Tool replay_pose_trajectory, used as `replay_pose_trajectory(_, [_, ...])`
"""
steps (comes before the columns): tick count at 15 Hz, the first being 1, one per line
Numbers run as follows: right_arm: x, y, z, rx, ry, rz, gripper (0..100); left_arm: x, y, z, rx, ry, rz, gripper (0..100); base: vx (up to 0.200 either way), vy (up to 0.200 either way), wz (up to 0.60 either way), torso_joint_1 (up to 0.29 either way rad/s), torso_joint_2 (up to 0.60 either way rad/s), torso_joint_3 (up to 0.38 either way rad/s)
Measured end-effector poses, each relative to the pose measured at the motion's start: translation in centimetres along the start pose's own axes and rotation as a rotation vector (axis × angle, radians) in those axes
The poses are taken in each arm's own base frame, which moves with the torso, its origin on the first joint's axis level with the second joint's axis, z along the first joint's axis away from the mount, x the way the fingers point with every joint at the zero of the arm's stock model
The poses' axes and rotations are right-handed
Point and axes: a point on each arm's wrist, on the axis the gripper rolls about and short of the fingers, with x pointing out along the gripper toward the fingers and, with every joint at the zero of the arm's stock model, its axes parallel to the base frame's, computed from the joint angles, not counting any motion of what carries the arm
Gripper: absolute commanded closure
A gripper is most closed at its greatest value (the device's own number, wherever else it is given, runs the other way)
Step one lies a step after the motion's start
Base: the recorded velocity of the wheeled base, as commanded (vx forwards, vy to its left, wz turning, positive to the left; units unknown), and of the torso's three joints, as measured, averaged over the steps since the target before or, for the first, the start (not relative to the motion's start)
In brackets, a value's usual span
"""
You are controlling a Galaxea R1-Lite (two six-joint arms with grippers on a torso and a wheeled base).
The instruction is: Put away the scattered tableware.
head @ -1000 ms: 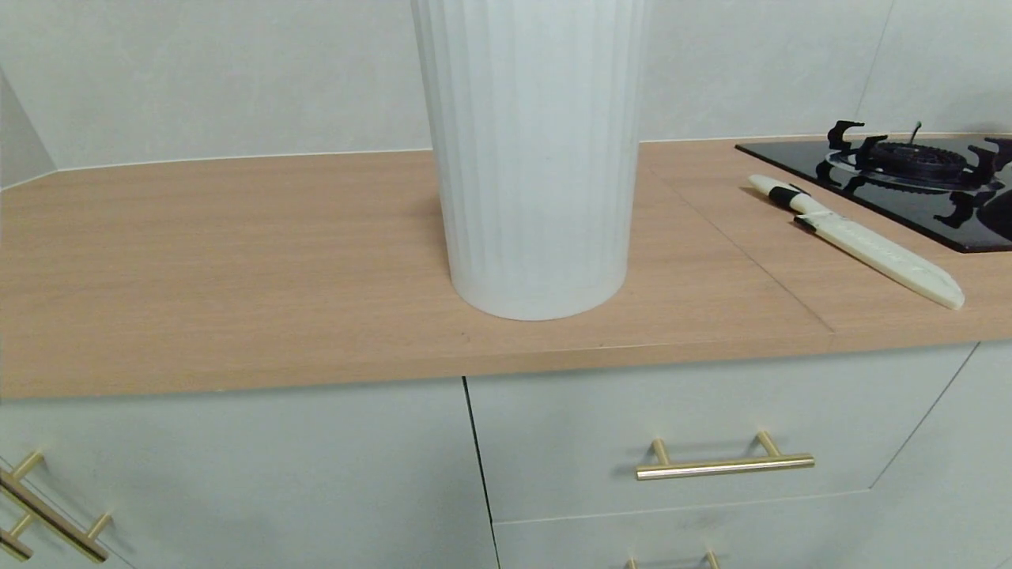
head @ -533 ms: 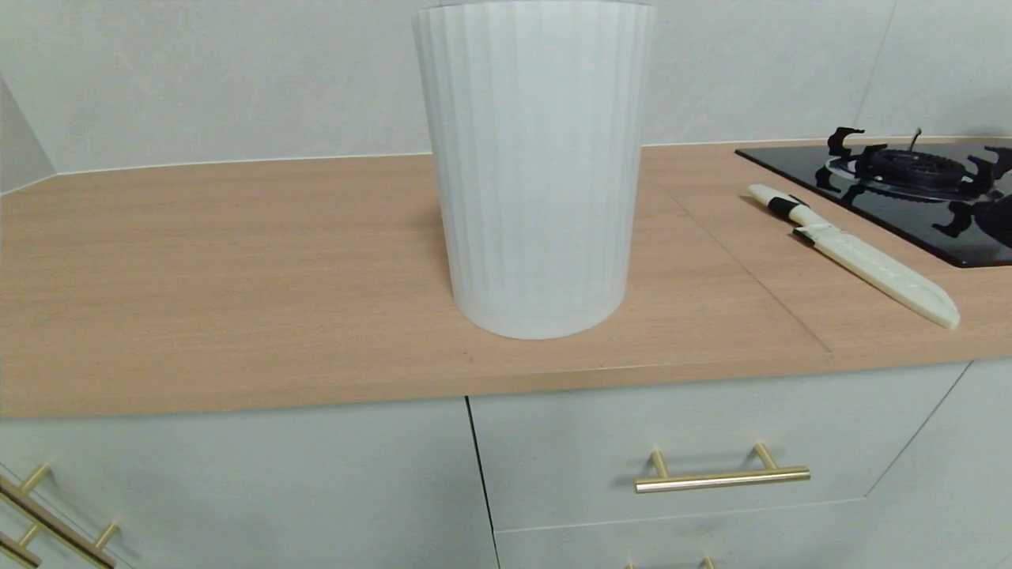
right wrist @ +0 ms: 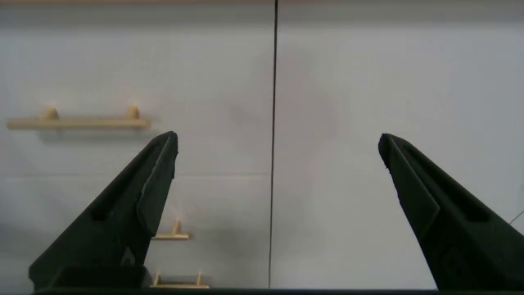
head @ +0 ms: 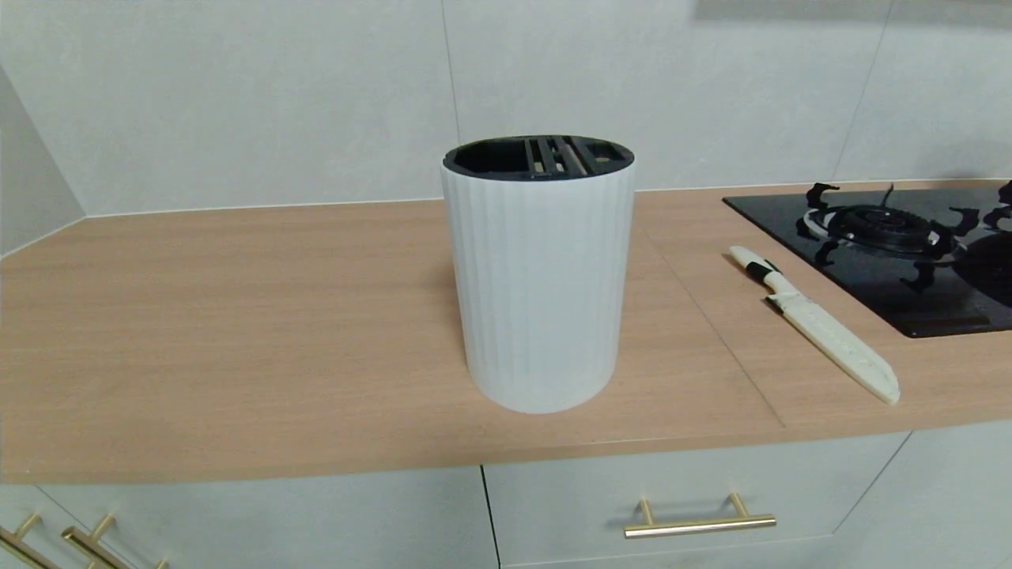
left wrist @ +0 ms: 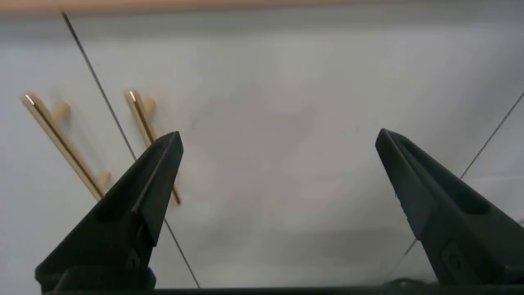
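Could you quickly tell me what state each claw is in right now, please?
Left claw: open, holding nothing.
Right claw: open, holding nothing.

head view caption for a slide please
White ribbed holder on a wooden counter, a cream knife lying flat between it and the gas hob.

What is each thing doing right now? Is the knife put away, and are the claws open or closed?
Knife holder: standing upright on the counter, nothing sticking out of its slots.
Knife: lying flat on the counter beside the stove, not put away.
Stove: no flame showing.
Drawer: shut.
Left claw: open, empty.
Right claw: open, empty.
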Motion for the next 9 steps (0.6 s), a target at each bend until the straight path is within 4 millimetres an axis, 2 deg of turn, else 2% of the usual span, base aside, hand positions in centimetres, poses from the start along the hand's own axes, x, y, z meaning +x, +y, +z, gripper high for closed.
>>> replay_pose_trajectory(9, [0.0,0.0,0.0,0.0,0.0,0.0,0,0.0,0.0,0.0,0.0,0.0,0.0,0,0.0,0.0,0.0,0.206,-0.49,-0.289])
